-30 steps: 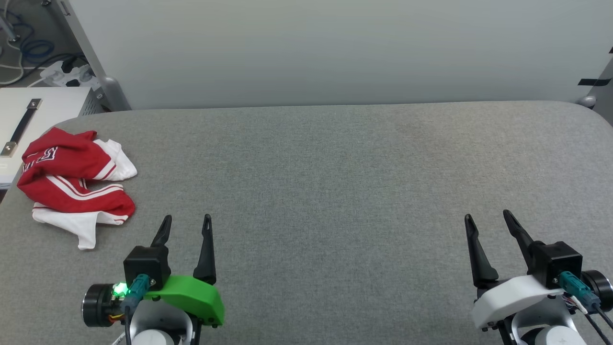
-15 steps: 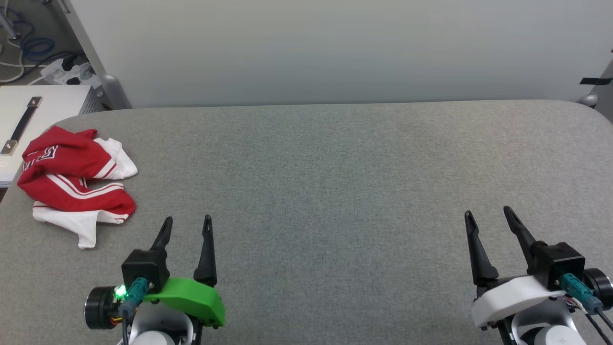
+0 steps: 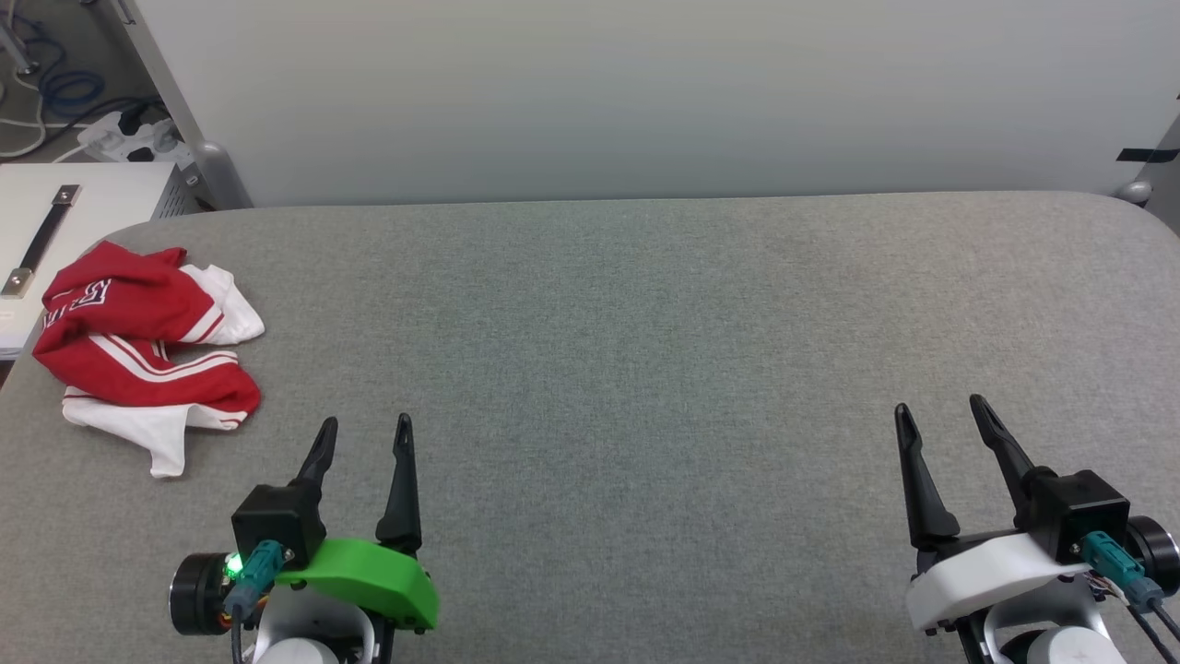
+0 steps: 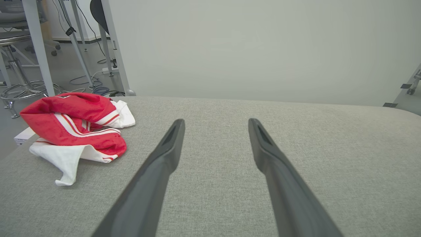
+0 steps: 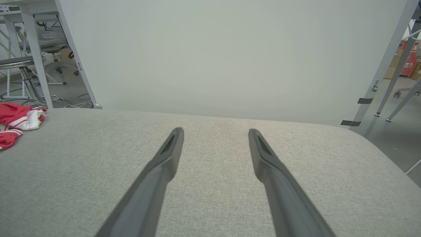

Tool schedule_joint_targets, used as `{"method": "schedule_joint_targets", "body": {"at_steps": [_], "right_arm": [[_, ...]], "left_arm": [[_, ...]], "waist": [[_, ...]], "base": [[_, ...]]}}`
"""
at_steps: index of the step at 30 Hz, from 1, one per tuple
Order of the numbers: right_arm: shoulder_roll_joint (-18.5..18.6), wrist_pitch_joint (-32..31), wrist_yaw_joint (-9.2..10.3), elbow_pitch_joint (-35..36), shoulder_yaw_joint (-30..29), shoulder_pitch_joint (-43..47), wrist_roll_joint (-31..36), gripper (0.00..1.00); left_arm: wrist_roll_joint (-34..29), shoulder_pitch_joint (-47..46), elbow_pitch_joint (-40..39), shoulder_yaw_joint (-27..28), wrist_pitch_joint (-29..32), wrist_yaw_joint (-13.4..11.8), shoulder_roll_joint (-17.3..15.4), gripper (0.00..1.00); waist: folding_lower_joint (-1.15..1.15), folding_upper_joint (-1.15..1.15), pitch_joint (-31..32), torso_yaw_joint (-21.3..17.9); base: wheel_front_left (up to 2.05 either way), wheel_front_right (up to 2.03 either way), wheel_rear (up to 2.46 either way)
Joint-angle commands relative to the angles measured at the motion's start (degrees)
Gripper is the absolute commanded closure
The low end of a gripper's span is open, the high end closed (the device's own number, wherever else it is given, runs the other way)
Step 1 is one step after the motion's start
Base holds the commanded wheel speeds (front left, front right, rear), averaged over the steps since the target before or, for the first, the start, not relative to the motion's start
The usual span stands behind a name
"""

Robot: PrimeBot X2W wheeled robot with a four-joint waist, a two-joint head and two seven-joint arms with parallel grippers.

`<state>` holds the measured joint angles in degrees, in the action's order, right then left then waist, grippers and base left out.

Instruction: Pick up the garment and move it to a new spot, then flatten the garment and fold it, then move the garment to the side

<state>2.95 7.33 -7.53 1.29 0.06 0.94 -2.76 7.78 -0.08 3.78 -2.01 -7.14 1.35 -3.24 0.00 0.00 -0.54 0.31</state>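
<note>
Garment [image 3: 138, 355] lies crumpled at the far-left edge of the grey table [image 3: 645, 350], in the same spot as a second ago, untouched. Left gripper [image 3: 366, 420] is near it, to its right — fingers spread wide, empty, holding still. Right gripper [image 3: 938, 403] is well apart at the right — also wide and empty, staying in place.

We face a plain pale wall [image 3: 645, 92] behind a grey cloth-covered table [image 3: 645, 304]; at its left, a white cabinet [image 3: 111, 194] and floor cables [image 3: 55, 88].
</note>
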Motion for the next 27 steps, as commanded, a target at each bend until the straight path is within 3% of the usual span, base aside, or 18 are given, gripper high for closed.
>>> {"method": "schedule_joint_targets", "body": {"at_steps": [1,19,27], "right_arm": [[-0.04,0.62,0.02,-0.09,0.06,-0.69,-0.41,0.0],[-0.05,2.72,0.03,-0.26,0.02,-0.83,-1.69,0.0],[-0.05,3.68,0.03,-0.73,0.11,-0.21,-2.75,0.0]], "left_arm": [[0.55,0.31,0.24,-0.27,-0.73,0.5,0.19,0.0],[2.79,0.18,1.49,-1.01,-2.86,0.99,0.24,0.0],[4.23,0.44,1.62,-1.37,-3.83,1.06,0.26,0.0]], "waist": [[0.0,0.0,0.03,-0.01],[0.0,0.0,-0.35,0.3],[0.0,0.0,0.4,2.75]], "base": [[0.0,0.0,0.0],[0.0,0.0,0.0],[0.0,0.0,0.0]]}}
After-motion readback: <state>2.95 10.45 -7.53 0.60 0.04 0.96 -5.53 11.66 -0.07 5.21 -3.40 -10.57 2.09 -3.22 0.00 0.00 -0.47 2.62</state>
